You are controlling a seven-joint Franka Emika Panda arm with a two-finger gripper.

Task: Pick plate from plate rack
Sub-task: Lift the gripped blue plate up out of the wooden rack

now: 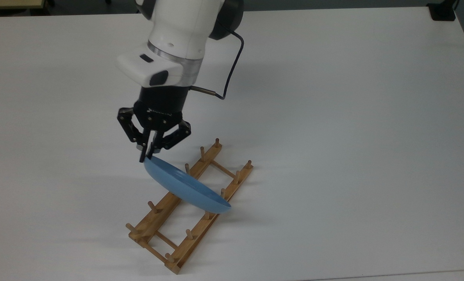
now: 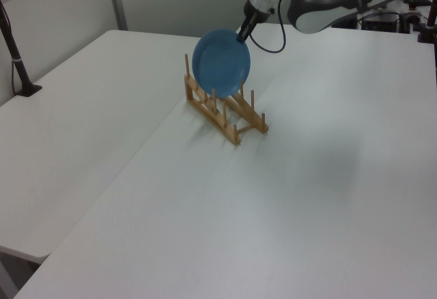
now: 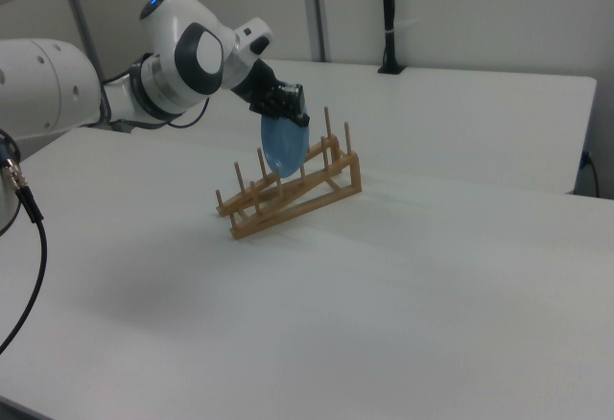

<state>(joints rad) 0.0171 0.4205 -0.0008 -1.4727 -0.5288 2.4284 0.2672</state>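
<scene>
So the pincer is clamped down on the top edge of the plate, fingers pinched tight on the rim with barely any gap between them. The plate is light blue, standing tilted on edge, and in the top view it slants from the pincer down toward the lower right across the plate rack. In the left view the plate faces the camera as a full round disc, its lower edge down among the pegs of the plate rack, and the pincer grips it at the upper right of the rim. Can't really tell whether the bottom of the plate is touching the rails or has cleared them. In the right view the plate rack looks propped up at one end, the end toward the right view's right sitting higher, with the plate between the pegs around the middle of the rack and the pincer right on top of it. Everything sits on a plain white table, and a black cable loops off the arm's wrist.
</scene>
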